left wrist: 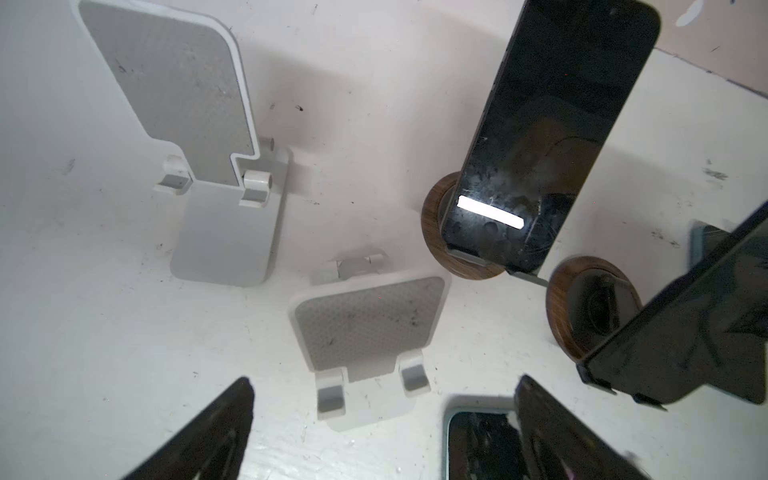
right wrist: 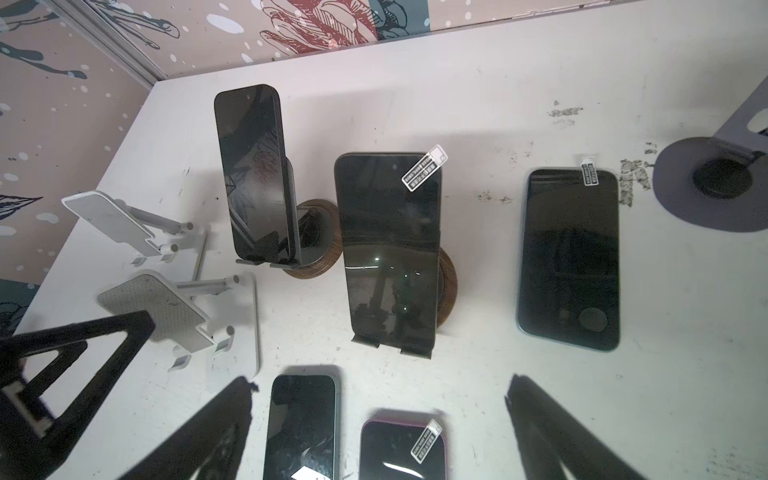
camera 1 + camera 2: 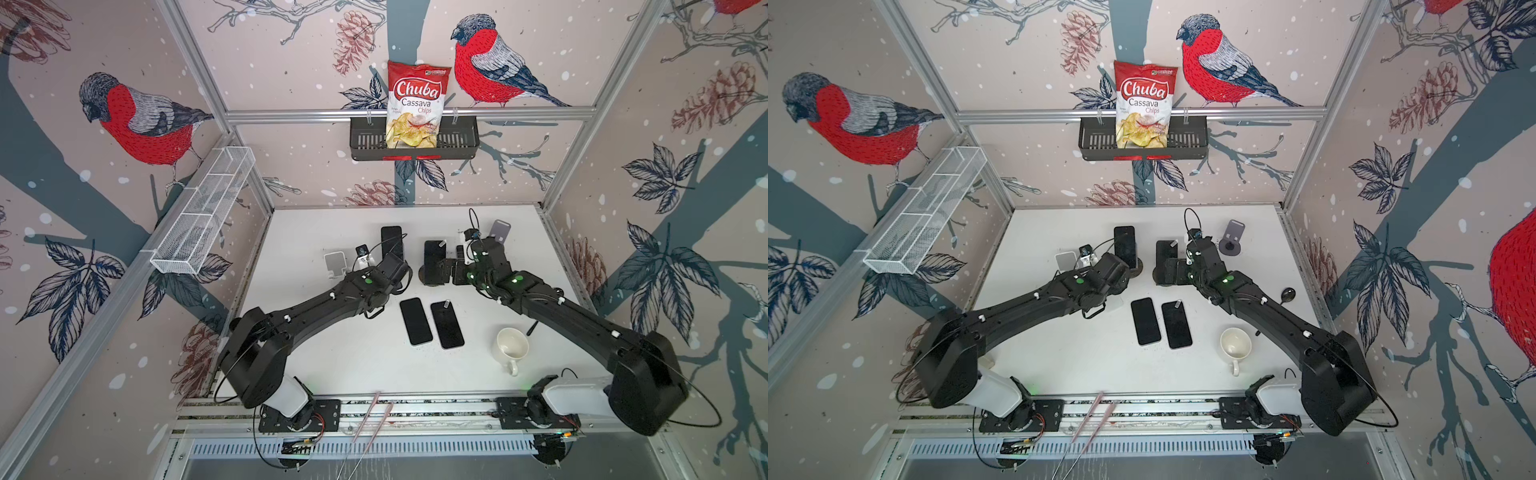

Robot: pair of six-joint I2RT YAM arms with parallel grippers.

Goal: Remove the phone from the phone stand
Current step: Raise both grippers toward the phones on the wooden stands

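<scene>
Approaching phone with sticker (image 2: 390,249), upright on wood-base stand (image 2: 449,282) mid worktop (image 2: 478,104). Right hand (image 2: 374,424) wide, empty, just before it. Left hand (image 1: 382,428) wide, empty. Grip side edges, lift straight up over lip.

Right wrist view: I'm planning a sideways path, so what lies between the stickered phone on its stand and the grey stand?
One phone lies flat there, screen up; the right wrist view shows it.
</scene>
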